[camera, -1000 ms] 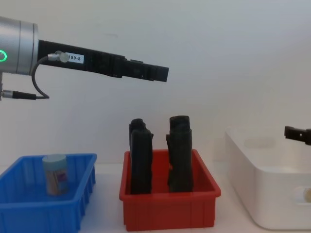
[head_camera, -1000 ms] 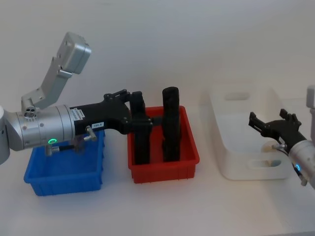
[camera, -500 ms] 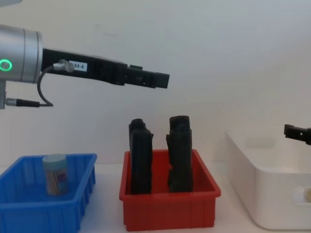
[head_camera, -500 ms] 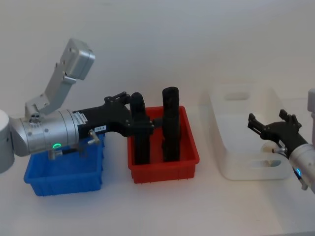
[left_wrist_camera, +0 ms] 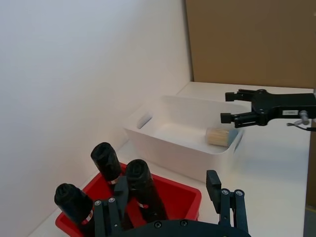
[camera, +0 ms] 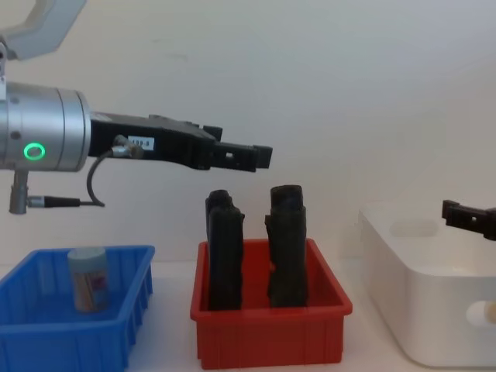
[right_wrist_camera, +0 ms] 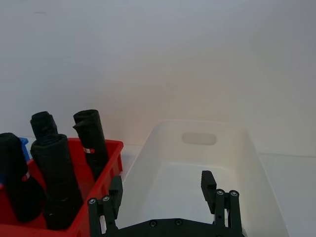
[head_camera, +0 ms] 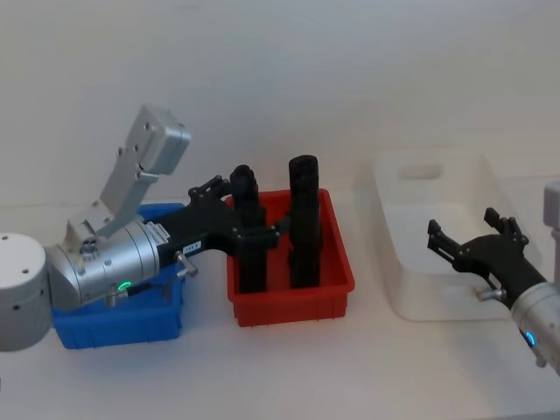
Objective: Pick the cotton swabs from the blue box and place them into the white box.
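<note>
Cotton swabs [camera: 87,279] sit in blue box [camera: 46,341]; white table [head_camera: 289,367], wall [head_camera: 280,79].

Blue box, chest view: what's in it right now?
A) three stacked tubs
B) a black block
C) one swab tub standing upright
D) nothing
C: one cotton swab tub with a pale blue lid stands upright in the blue box. The black blocks stand in the red bin, and the left gripper is open, up above them.
</note>
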Motion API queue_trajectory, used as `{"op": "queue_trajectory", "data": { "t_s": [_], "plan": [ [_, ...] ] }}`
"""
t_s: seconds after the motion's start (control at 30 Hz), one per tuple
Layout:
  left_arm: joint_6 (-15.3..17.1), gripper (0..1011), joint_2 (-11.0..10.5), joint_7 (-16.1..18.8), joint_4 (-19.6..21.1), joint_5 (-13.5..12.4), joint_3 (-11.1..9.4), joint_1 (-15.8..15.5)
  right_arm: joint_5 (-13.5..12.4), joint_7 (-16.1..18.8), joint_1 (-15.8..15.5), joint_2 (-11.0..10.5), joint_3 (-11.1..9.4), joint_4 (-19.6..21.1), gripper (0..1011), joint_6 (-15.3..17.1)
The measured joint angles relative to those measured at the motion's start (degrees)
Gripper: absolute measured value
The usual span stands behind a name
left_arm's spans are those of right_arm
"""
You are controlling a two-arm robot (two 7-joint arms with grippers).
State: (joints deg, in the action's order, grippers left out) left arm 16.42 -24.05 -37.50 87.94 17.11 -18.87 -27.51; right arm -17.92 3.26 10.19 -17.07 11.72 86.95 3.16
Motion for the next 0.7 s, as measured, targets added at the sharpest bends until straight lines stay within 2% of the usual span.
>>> {"op": "queue_trajectory", "data": {
  "t_s": [0.53,0.7],
  "plan": [
    [-5.1,1004,0.7,12.0,1.7,-1.8,-2.4,4.5,1.1,0.5,-8.6,-1.8,1.0,11.1,1002,-1.0],
    [-6.6,1004,0.9,15.5,2.2,-2.4,-3.0,5.8,1.3,0.5,-10.2,-2.2,1.2,13.3,1002,-1.2]
  ]
}}
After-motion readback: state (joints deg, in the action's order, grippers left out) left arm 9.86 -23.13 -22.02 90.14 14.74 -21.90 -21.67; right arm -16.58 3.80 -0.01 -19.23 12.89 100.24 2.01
